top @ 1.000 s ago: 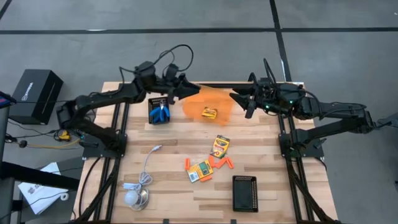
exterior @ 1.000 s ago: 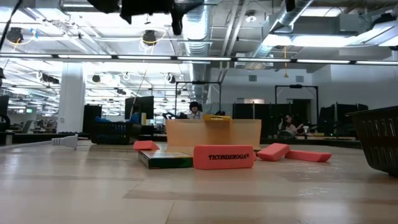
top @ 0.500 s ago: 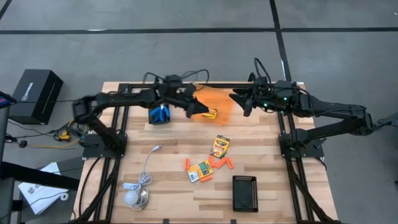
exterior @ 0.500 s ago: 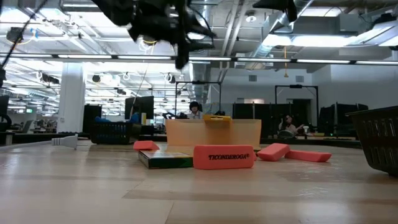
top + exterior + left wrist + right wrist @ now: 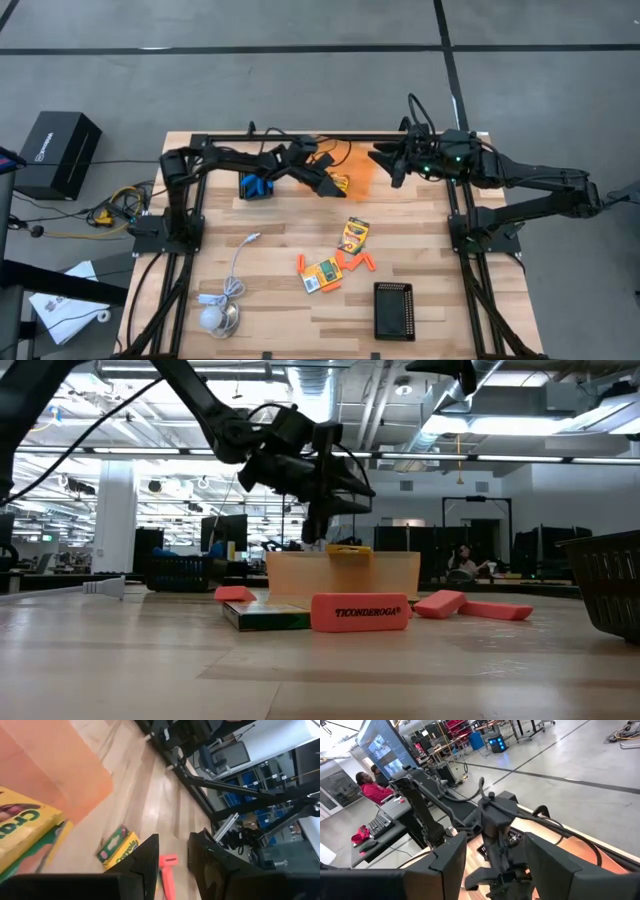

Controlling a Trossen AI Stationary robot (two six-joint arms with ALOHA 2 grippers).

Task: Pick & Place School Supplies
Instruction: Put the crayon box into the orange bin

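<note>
crayon box (image 5: pixel 338 182) beneath outstretched left gripper (image 5: pixel 327 184).

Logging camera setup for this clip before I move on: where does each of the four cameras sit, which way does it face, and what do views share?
High view: overhead, straight down on the table; both arms, left gripper over the orange bin, right gripper beside it.
Low view: table height, facing the room; left gripper above the bin, an eraser in front.
Left wrist view: own fingers, crayon box beyond.
Right wrist view: own fingers, facing the left arm.
Shared: high and low views both show bin and left gripper.
</note>
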